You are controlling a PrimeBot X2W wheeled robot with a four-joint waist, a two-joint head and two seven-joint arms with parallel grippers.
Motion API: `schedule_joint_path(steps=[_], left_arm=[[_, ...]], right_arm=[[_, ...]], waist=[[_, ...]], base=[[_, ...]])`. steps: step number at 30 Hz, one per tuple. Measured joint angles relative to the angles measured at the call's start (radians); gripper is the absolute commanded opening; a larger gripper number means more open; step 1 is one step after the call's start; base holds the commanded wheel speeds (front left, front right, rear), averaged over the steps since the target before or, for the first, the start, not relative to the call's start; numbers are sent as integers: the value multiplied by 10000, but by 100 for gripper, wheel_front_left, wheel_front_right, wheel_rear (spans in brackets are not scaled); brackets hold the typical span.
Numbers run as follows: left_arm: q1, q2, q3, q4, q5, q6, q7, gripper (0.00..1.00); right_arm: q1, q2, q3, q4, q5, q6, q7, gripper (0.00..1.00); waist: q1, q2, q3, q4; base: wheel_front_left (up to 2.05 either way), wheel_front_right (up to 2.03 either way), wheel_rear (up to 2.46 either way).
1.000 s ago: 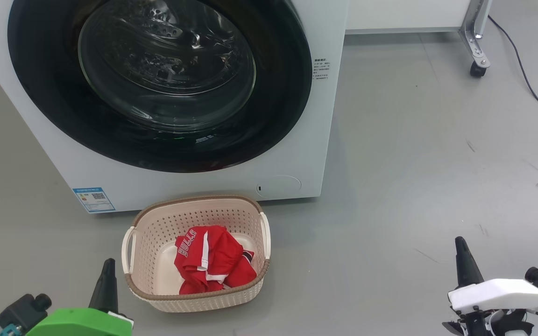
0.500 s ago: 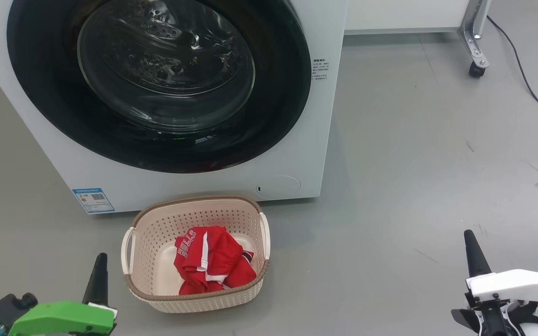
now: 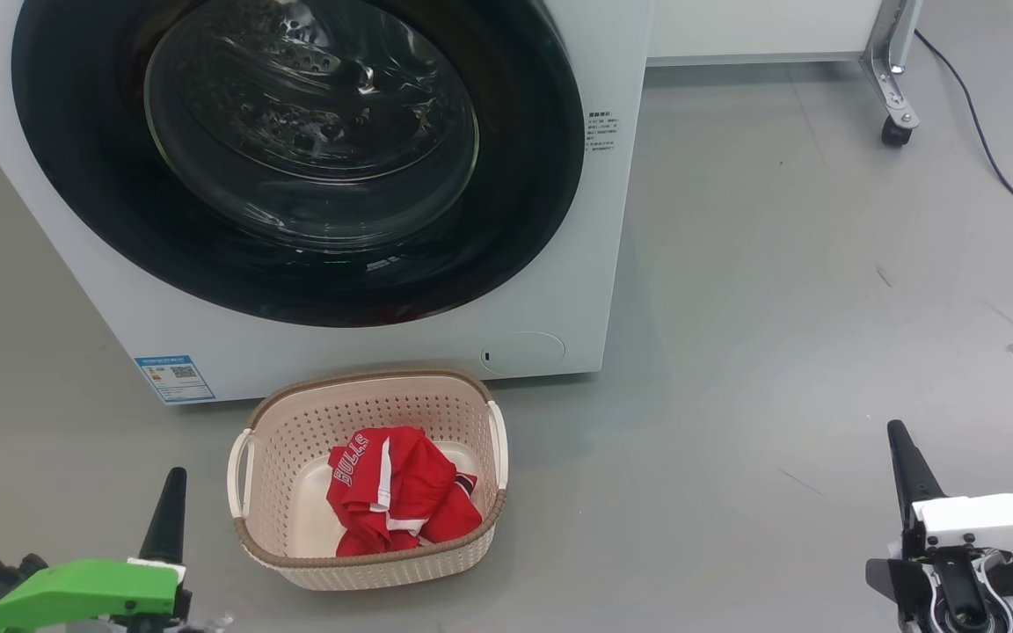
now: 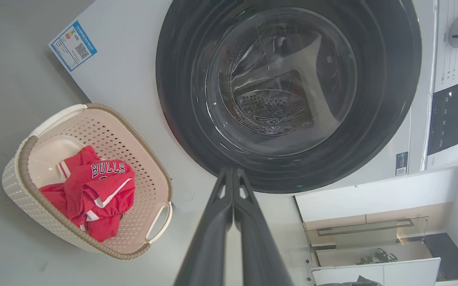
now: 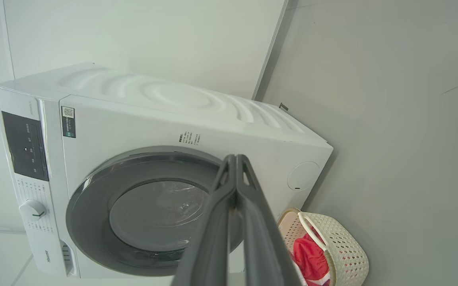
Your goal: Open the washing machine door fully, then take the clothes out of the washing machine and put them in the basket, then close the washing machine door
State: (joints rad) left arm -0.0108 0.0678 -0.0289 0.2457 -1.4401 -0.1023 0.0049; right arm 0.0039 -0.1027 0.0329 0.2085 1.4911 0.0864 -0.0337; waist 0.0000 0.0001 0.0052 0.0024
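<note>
Nearest to us, our left claw (image 3: 174, 479) is held well above the floor (image 3: 779, 308) just left of the basket. It is pinched shut, with nothing between its tips. Our right claw (image 3: 899, 435) hangs well off to the right over bare floor, likewise shut and empty. Neither touches anything.

Between them, and much closer to the left claw, the basket (image 3: 366, 376) stands on the floor just in front of the washer, under the lowest part of the door. The clothes (image 3: 397, 492) lie inside it in a crumpled red heap with "BULLS" showing. They sit toward its right half and below the rim.

Beyond the basket, the washer (image 3: 612, 220) stands at the far edge of the floor, its back near the wall (image 5: 133, 31). The door (image 3: 533, 176) lies flat against the front, and we see no gap around its black ring. Through the glass (image 3: 313, 132) we make out the steel drum (image 3: 300, 40) and reflections, but no red. We cannot be sure the drum is quite empty.

We judge the task to be at its end: the clothes are in the basket and the closing step looks done. Whether the latch has caught we cannot tell. The next move calls for little. We should hold both claws clear of the basket and door. If the latch is in doubt, a flat push with a shut claw on the door's ring would settle it.
</note>
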Motion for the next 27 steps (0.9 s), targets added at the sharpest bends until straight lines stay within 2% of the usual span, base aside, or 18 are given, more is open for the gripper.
schedule_joint_path(steps=[15,27], left_arm=[[-308,69,336,161,-2178,-102,472,0],[-397,73,357,207,-2176,-176,481,0]], right_arm=[[-399,-123,-422,307,2079,190,418,0],[-437,-134,-447,410,2144,257,460,0]], waist=[[0,0,-14,-21],[0,0,-17,-22]], base=[[0,0,0],[0,0,0]])
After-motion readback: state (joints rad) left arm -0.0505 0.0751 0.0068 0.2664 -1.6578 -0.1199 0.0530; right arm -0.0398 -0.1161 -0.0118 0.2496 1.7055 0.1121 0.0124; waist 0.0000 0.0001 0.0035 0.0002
